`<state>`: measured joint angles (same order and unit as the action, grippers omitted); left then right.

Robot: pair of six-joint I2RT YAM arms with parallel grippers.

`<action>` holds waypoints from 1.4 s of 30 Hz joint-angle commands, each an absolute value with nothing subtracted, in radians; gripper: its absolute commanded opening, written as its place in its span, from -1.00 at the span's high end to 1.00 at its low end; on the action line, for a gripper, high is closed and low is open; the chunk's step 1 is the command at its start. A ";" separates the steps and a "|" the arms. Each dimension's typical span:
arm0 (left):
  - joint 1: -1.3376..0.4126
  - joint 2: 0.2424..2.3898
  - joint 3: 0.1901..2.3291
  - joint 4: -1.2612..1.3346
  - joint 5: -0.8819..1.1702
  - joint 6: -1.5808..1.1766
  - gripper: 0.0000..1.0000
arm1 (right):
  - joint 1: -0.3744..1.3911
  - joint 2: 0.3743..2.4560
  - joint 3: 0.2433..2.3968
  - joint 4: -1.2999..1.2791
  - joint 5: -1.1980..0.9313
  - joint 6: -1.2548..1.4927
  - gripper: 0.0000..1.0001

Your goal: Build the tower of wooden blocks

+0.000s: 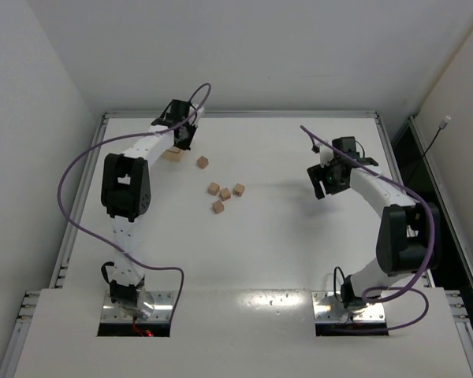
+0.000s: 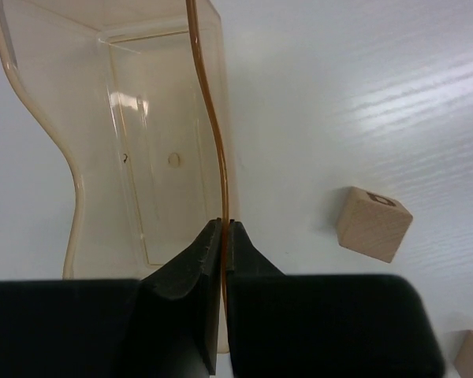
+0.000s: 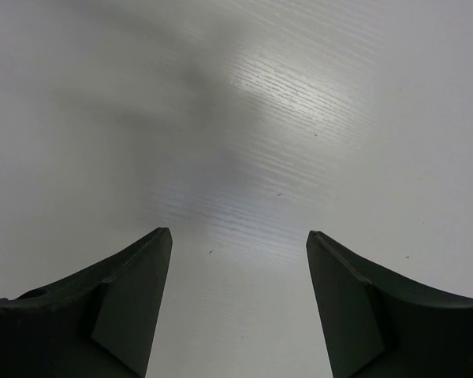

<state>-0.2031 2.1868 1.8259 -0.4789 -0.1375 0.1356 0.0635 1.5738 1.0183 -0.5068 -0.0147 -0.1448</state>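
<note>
The wood blocks (image 1: pixel 225 194), small light-tan wooden cubes, lay loose and unstacked on the white bench (image 1: pixel 284 260), near the translucent tan plastic box (image 2: pixel 142 157). Our left hand (image 2: pixel 223 230) was clamped on that box's thin wall; our right hand (image 3: pixel 238 236) hung apart, empty. We judged the box should be drawn off slowly, clear of the cubes.

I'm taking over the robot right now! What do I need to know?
The left gripper is shut on a thin wall of the clear tan plastic box, far left on the table.
The right gripper is open and empty, over bare table on the right.
The wood blocks lie loose in a small cluster mid-table, with a lone block nearer the box.
Done: nothing is stacked, so there is no tower yet.
Left: probably release the box, then stack the blocks one by one.
</note>
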 commanded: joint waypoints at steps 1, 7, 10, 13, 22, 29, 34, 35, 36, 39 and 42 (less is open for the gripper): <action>-0.227 2.189 1.770 -0.460 -0.012 0.184 1.00 | 0.071 1.585 1.034 -0.491 -0.028 -0.129 -0.32; -0.308 2.143 1.611 -0.431 0.064 0.355 1.00 | 0.071 1.585 1.034 -0.491 -0.028 -0.129 -0.30; -0.321 2.143 1.571 -0.453 0.141 0.405 1.00 | 0.071 1.585 1.034 -0.491 -0.028 -0.129 -0.30; -0.347 2.119 1.537 -0.463 0.213 0.455 1.00 | 0.071 1.585 1.034 -0.491 -0.028 -0.129 -0.30; -0.471 2.027 1.405 -0.589 0.405 0.589 1.00 | 0.071 1.585 1.034 -0.482 -0.028 -0.129 -0.30; -0.612 1.853 1.178 -0.580 0.451 0.574 1.00 | 0.071 1.565 1.023 -0.482 -0.037 -0.129 -0.27; -0.663 1.783 1.080 -0.557 0.462 0.523 1.00 | 0.071 1.565 1.023 -0.482 -0.046 -0.129 -0.27; -0.678 1.773 1.059 -0.548 0.462 0.523 1.00 | 0.071 1.565 1.023 -0.482 -0.046 -0.129 -0.27; -0.687 1.761 1.058 -0.548 0.471 0.511 1.00 | 0.071 1.565 1.023 -0.482 -0.046 -0.129 -0.27; -0.687 1.752 1.049 -0.548 0.485 0.499 1.00 | 0.071 1.565 1.023 -0.482 -0.046 -0.129 -0.27; -0.687 1.743 1.058 -0.567 0.499 0.489 1.00 | 0.071 1.565 1.023 -0.482 -0.046 -0.129 -0.27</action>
<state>-0.6739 1.7401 1.0943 -0.4561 0.4423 0.5247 0.0635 1.5829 1.0180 -0.5056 -0.0303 -0.1410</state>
